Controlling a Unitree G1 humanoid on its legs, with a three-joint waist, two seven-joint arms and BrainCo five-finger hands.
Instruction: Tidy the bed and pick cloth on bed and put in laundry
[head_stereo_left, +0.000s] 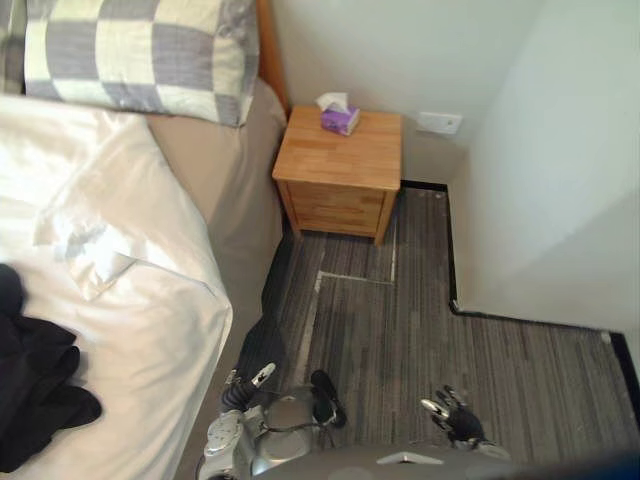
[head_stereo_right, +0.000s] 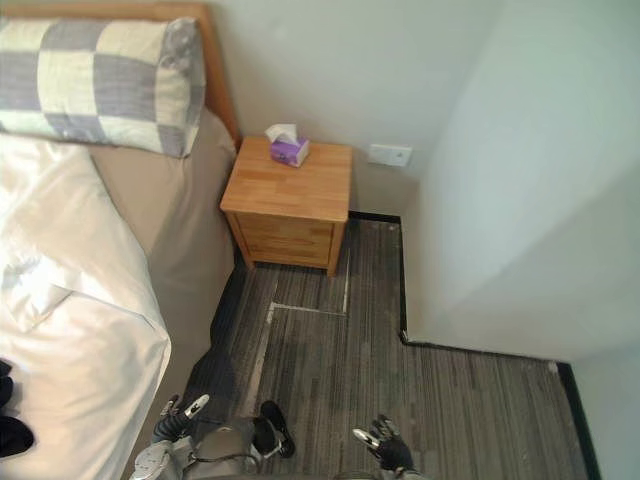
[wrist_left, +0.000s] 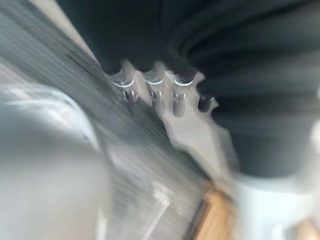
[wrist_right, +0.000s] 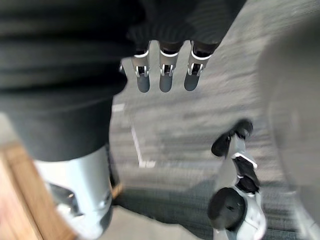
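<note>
Bed with rumpled white duvet (head_stereo_left: 150, 300) stretches along the robot's left. Crumpled black cloth (head_stereo_left: 35, 385) lies on its near part, leftward of both hands. Left hand (head_stereo_left: 248, 385) hangs nearer it, right hand (head_stereo_left: 455, 415) farther off. Both have fingers straight and hold nothing.
</note>
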